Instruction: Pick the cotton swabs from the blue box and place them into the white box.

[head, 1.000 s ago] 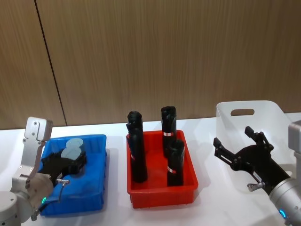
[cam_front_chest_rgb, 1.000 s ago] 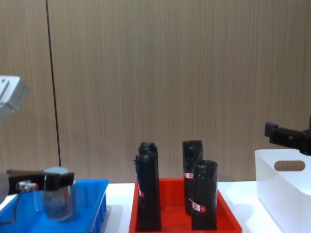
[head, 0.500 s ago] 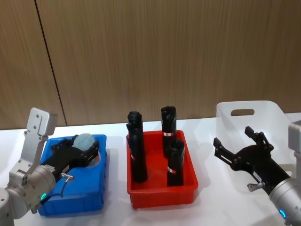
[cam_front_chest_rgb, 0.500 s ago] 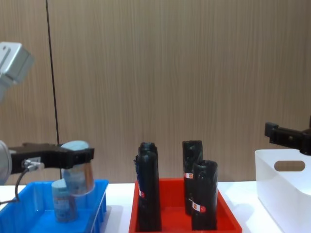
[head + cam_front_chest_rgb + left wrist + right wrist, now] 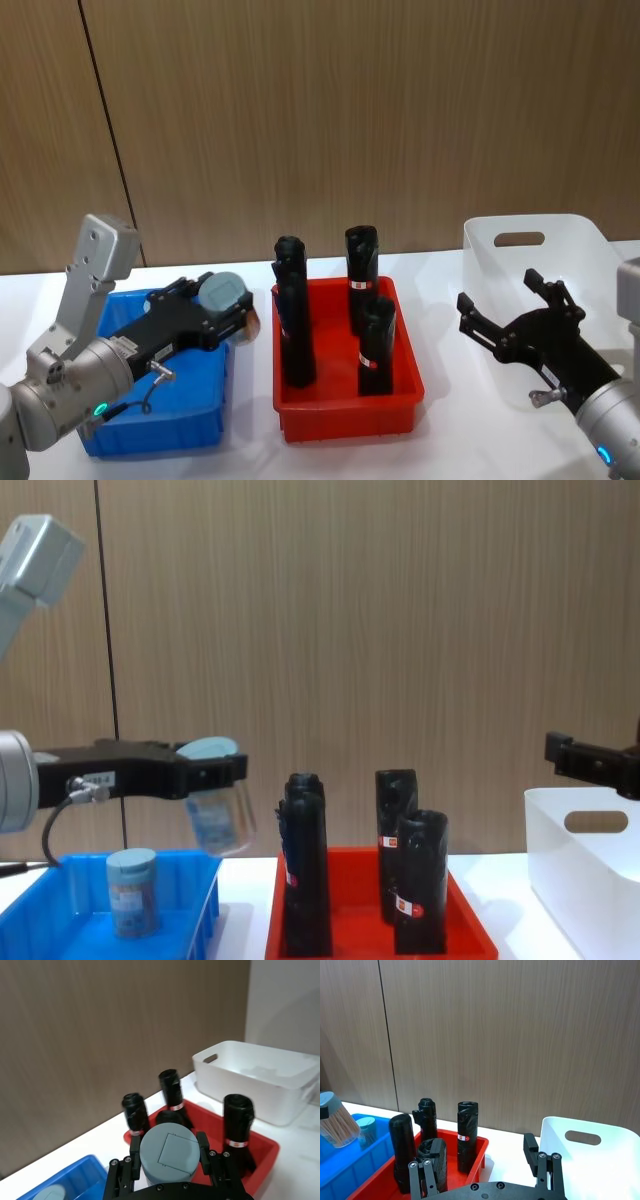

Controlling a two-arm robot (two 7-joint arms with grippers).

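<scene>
The left end effector (image 5: 222, 303) clamps the tilted cotton swabs (image 5: 218, 818) jar near its lid. It looks light, rigid and slick. The right end effector (image 5: 498, 290) hangs spread.

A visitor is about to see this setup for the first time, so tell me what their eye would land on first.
The left hand, shut on a cotton swab jar, holds it in the air above the right edge of the blue box. Next come the tall black rolls standing in the red tray at the centre. At far right is the white box, with the open right hand beside it.
</scene>
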